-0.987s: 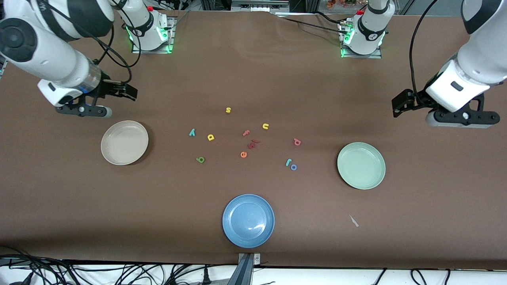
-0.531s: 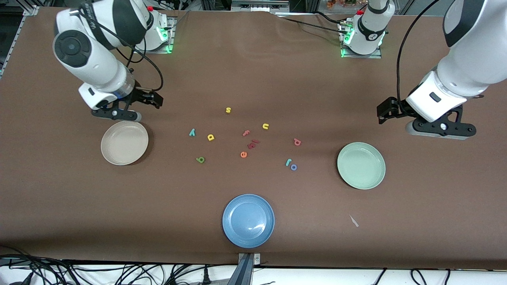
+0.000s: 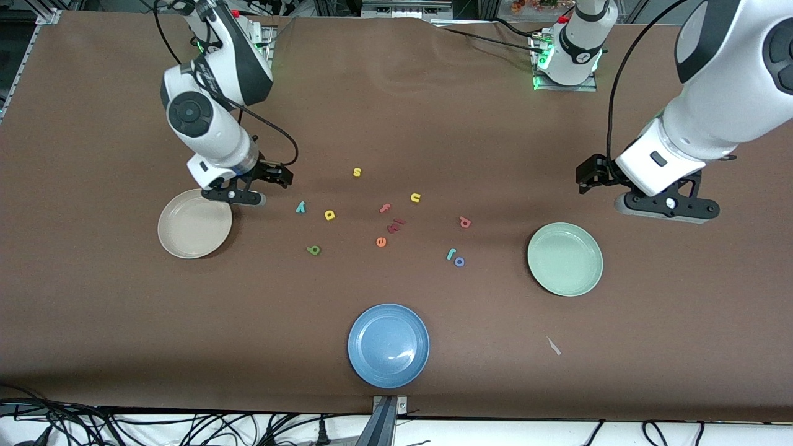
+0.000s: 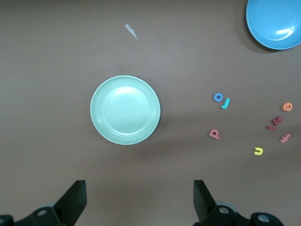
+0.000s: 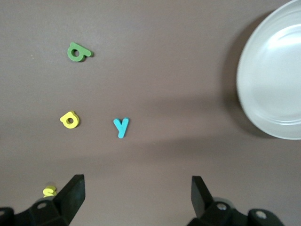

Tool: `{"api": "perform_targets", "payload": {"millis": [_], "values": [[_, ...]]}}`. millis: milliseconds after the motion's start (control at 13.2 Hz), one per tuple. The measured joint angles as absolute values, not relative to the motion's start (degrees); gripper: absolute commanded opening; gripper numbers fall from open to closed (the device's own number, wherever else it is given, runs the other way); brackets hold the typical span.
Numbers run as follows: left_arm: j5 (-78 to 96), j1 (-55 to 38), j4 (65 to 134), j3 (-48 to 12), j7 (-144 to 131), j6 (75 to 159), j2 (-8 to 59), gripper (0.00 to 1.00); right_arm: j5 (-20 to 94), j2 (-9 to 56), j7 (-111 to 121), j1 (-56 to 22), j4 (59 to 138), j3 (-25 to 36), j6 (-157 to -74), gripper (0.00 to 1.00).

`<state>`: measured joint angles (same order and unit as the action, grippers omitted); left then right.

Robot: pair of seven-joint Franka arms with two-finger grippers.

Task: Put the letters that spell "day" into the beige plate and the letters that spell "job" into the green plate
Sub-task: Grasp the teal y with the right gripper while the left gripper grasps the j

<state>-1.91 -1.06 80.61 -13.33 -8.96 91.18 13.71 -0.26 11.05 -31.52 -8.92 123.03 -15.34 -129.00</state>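
Front view: the right end effector (image 3: 238, 197) hangs in the upper left part of the frame, over the bare brown desk (image 3: 396, 124) by the beige plate's (image 3: 194, 223) upper right rim, fingers spread apart and holding nothing. The left end effector (image 3: 666, 207) hangs at the right of the frame, just above the green plate (image 3: 564, 259), likewise spread and empty. Both plates hold nothing. Mid-frame, all loose on the desk, lie the teal y (image 3: 300, 207), the yellow rounded letter (image 3: 329, 215) just beside it and the green stemmed letter (image 3: 313, 250) lower down. Toward the green plate lie the salmon-pink stemmed letter (image 3: 464, 222) and, lower, the teal j (image 3: 451, 253) just beside the blue o (image 3: 459, 262). Between the two groups sit a yellow s (image 3: 357, 172), yellow u (image 3: 415, 197), pink f (image 3: 385, 208), dark red pieces (image 3: 396, 225) and orange e (image 3: 380, 241). A blue plate (image 3: 388, 345) lies at bottom centre.

Left wrist view: the two dark fingers (image 4: 73, 202) stand wide apart at the bottom edge; the green plate (image 4: 125, 109) sits mid-frame, with the blue o (image 4: 218, 97), teal j (image 4: 226, 103) and salmon-pink stemmed letter (image 4: 214, 134) at centre right.

Right wrist view: fingers (image 5: 71, 195) again wide apart at the bottom; the teal y (image 5: 121, 127) is at centre, the yellow rounded letter (image 5: 69, 119) and green stemmed letter (image 5: 77, 52) at left, and the beige plate (image 5: 273, 75) at the right edge.
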Motion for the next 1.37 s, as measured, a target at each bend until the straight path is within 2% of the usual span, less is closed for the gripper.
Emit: {"api": "perform_targets", "payload": {"millis": [228, 759, 1062, 1290, 1366], "values": [[-1.9, -0.6, 80.8, -13.3, -8.9, 91.4, 15.6, 1.0, -0.3, 16.1, -33.8, -10.3, 123.1, -15.4, -135.1, 1.0], [-1.9, -3.9, 80.9, -13.7, -8.8, 97.2, 32.7, 1.0, -1.0, 23.9, -33.9, -10.6, 123.0, -15.4, -144.0, 0.98], [-1.9, -10.6, 81.1, -14.1, -11.7, 105.3, 36.7, 1.0, -2.4, 25.8, -33.9, -10.7, 122.9, -15.4, -146.3, 0.87], [-1.9, -14.0, 81.2, -14.1, -16.9, 108.0, 39.1, 1.0, -4.1, 27.7, -33.9, -10.7, 122.9, -15.1, -148.0, 0.78], [-1.9, -14.6, 81.3, -14.2, -17.6, 109.6, 39.9, 0.96, -4.4, 27.9, -33.9, -10.7, 122.9, -14.9, -148.1, 0.74]]}}
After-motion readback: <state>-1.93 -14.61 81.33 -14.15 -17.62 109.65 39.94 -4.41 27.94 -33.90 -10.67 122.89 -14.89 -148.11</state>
